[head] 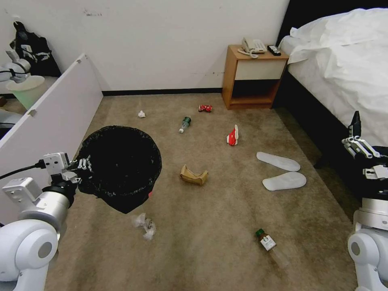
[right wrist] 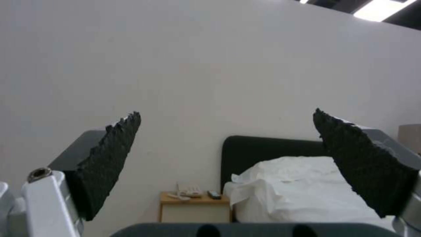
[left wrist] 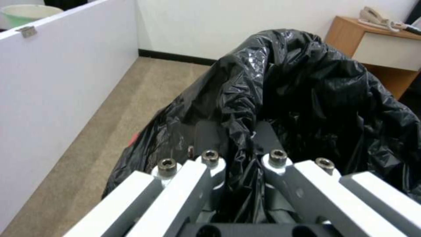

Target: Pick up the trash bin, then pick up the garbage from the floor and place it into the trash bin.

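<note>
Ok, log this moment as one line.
left gripper: shut on trash bin rim, bin held up | right gripper: open, idle beside bed | garbage: on floor

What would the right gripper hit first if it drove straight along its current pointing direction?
Nothing close. The right gripper is open and aimed up over the bed and nightstand; the line between its pads looks free until the white wall, though depth is unclear.

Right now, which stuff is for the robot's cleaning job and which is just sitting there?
Job:
trash bin, gripped by the left gripper
bottles
crushed can
carton
paper bag
slippers
paper wad

Just sitting:
nightstand
telephone
bed
pale bucket
</note>
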